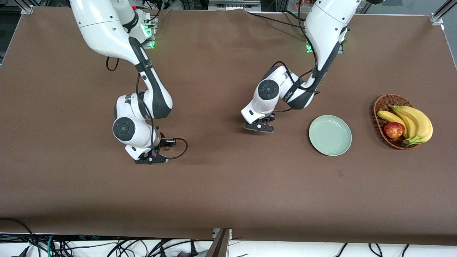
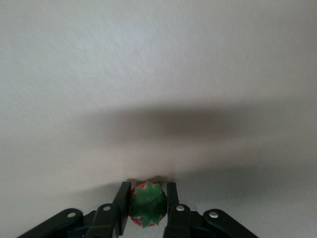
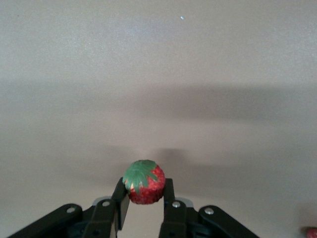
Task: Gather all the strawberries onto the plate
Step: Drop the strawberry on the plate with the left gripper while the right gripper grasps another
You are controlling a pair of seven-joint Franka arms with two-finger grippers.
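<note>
My left gripper (image 1: 259,127) is down at the table's middle, beside the pale green plate (image 1: 330,135) on the side toward the right arm's end. It is shut on a strawberry (image 2: 147,203), whose green cap faces the camera between the fingers (image 2: 122,198). My right gripper (image 1: 151,160) is low over the table toward the right arm's end, shut on a second strawberry (image 3: 143,182), which sits red and green-capped at the fingertips. In the right wrist view a small red thing (image 3: 310,232) lies on the table at the picture's edge. Nothing lies on the plate.
A brown wicker basket (image 1: 379,107) holds bananas (image 1: 416,123) and a red-yellow apple (image 1: 393,130). It stands beside the plate toward the left arm's end. A brown cloth (image 1: 228,192) covers the table.
</note>
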